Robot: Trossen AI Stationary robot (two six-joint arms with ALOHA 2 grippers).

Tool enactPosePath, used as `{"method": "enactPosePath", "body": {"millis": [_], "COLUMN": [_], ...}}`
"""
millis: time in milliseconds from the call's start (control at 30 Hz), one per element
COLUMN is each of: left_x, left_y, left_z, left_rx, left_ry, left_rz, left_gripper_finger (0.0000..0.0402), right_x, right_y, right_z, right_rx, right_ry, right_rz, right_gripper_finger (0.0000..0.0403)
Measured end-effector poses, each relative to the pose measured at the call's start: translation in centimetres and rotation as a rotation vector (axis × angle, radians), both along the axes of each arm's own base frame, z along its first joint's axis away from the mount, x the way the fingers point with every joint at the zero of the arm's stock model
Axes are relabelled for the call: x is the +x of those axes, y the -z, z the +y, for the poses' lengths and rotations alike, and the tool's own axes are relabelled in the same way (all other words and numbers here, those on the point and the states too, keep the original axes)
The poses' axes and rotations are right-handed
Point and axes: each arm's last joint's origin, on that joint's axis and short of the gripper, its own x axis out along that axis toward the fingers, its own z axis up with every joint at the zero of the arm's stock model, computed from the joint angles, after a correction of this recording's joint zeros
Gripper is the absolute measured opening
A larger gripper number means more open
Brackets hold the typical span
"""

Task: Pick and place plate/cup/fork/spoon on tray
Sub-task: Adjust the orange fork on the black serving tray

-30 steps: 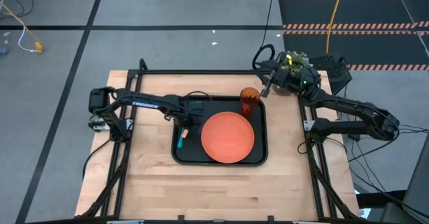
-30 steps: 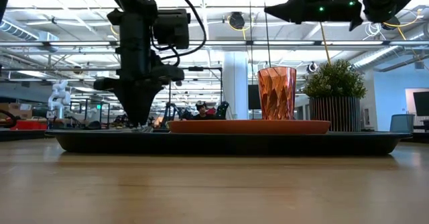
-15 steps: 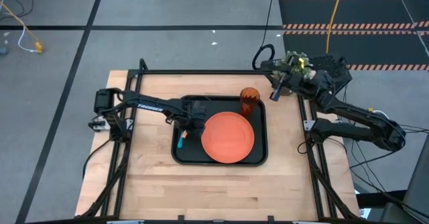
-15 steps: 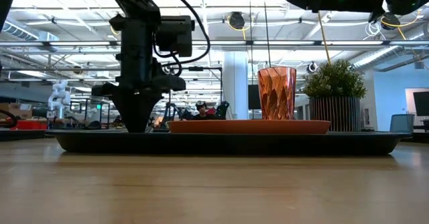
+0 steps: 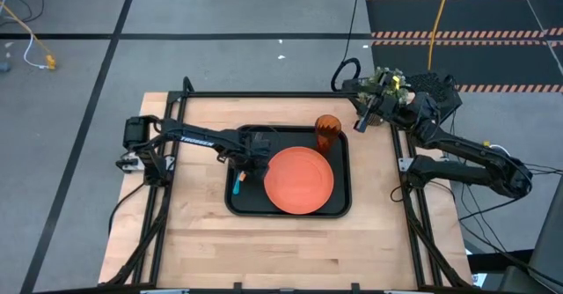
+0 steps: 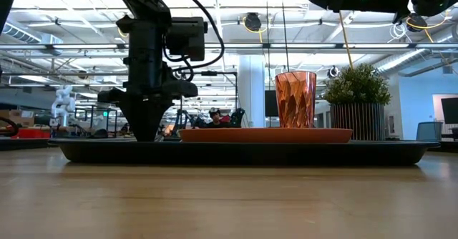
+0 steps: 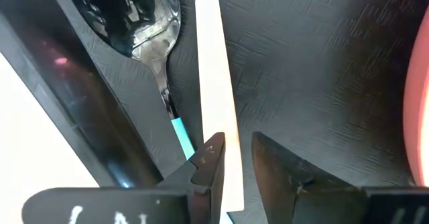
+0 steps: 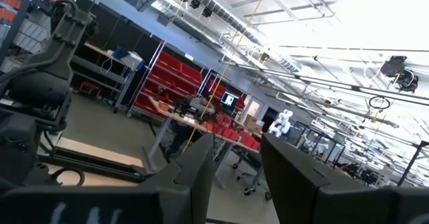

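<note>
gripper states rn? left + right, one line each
Left gripper: down in the tray, fingers part open around the fork handle, beside the spoon.
Right gripper: open, empty, raised past the table's far right corner.

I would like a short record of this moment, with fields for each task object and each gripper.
tray: black, mid-table
plate: on the tray, right part
cup: upright in the tray's far right corner
spoon: lying at the tray's left rim
fork: lying beside the spoon, handle between the left gripper's fingers
left gripper: low over the tray
right gripper: raised, off the tray
</note>
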Motion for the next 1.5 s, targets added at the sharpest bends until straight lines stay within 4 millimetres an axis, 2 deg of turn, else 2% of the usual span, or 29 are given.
{"method": "enactPosePath", "body": {"millis": [300,433,533,1033,1267,1500], "left_x": [0.2,1.2,1.1,0.0,0.6,0.6], "left_y": [-0.3,-1.6,-2.1,-0.2,-0.1,-0.1], "left_z": [0.1,0.3,0.4,0.2,-0.1,-0.2], "left_rx": [0.009,0.048,0.084,0.077,0.065,0.062], "left_ry": [0.027,0.055,0.061,0.043,0.086,0.087], "left_rz": [0.0,-0.036,-0.011,0.031,-0.048,-0.045], "left_gripper_finger": [0.0081,0.0081,0.0081,0.0083,0.0084,0.0084], "right_x": [0.5,0.5,0.5,0.5,0.5,0.5], "right_y": [0.2,0.2,0.2,0.2,0.2,0.2], "right_z": [-0.3,-0.4,-0.4,-0.4,-0.4,-0.4], "right_rx": [-0.015,-0.019,-0.019,-0.016,-0.018,-0.019], "right_ry": [0.004,0.004,0.004,0.003,0.003,0.003], "right_rz": [0.001,-0.004,-0.003,-0.004,-0.004,-0.004], "right_gripper_finger": [0.0118,0.0118,0.0118,0.0118,0.0118,0.0118]}}
